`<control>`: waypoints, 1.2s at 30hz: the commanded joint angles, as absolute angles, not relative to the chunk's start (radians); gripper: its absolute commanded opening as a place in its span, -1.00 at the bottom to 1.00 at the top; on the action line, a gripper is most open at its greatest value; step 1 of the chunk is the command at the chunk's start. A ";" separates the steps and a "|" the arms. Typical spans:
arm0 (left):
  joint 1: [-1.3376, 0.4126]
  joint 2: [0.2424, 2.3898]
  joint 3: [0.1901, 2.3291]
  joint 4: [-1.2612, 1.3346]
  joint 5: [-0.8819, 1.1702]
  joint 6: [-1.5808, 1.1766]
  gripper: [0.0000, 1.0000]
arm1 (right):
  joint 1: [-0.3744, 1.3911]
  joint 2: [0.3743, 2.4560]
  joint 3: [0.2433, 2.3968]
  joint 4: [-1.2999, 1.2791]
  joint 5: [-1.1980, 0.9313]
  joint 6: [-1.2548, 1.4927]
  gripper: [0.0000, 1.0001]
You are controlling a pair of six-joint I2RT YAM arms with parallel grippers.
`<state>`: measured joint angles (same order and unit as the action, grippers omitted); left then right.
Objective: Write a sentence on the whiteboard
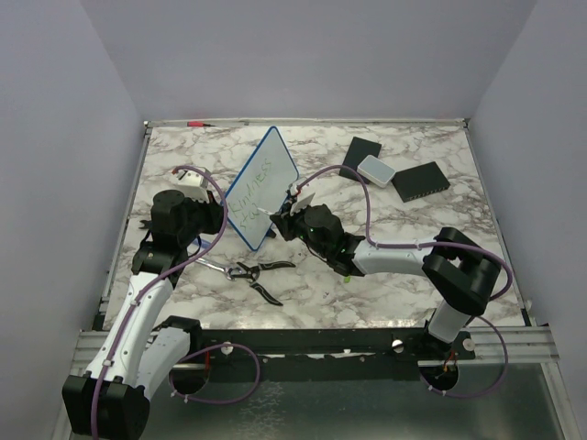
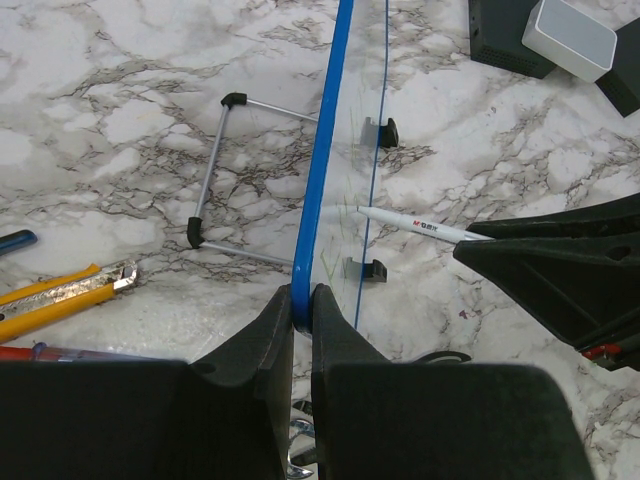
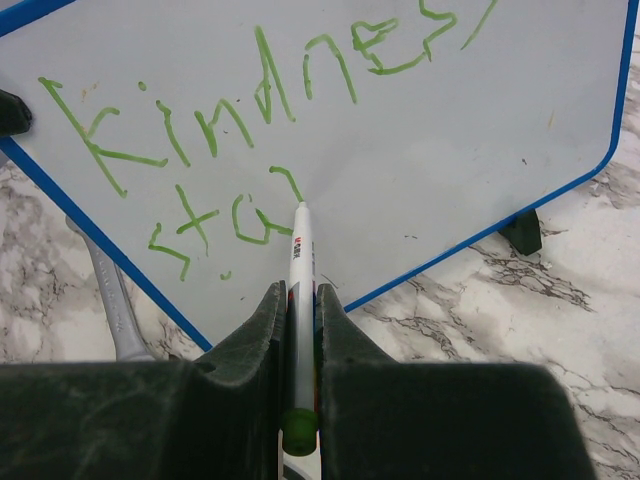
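Observation:
The whiteboard (image 1: 263,186) stands tilted on edge mid-table, white with a blue frame. My left gripper (image 2: 302,300) is shut on its blue edge (image 2: 320,170) at the near left corner. Green writing (image 3: 260,95) reads "Kindness" on the upper line and "sta" below. My right gripper (image 3: 301,300) is shut on a white marker with a green end (image 3: 301,265). The marker's tip touches the board at the last green stroke of the lower line. From above, the right gripper (image 1: 286,216) sits just right of the board's lower half.
Pliers (image 1: 257,272) lie in front of the board. Two black pads (image 1: 360,156) (image 1: 420,181) and a white box (image 1: 375,169) sit at the back right. A wire stand (image 2: 215,175) and a yellow knife (image 2: 60,295) lie left of the board. A red pen (image 1: 197,122) rests at the far edge.

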<state>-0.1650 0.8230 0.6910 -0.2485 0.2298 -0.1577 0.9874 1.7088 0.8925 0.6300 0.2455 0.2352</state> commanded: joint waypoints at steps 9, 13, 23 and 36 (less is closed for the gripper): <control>-0.169 0.818 0.684 -0.253 0.239 -0.143 -1.00 | 0.992 1.709 0.946 0.616 0.255 0.200 -0.99; -0.169 0.818 0.683 -0.252 0.239 -0.143 -1.00 | 0.992 1.705 0.959 0.618 0.263 0.186 -0.99; -0.169 0.816 0.683 -0.253 0.239 -0.143 -1.00 | 0.991 1.708 0.975 0.623 0.268 0.172 -0.99; -0.170 0.815 0.683 -0.254 0.240 -0.143 -1.00 | 0.980 1.730 0.991 0.622 0.279 0.170 -0.99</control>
<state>-0.1650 0.8230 0.6910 -0.2478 0.2298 -0.1581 0.9863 1.7084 0.9642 0.6041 0.2687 0.1802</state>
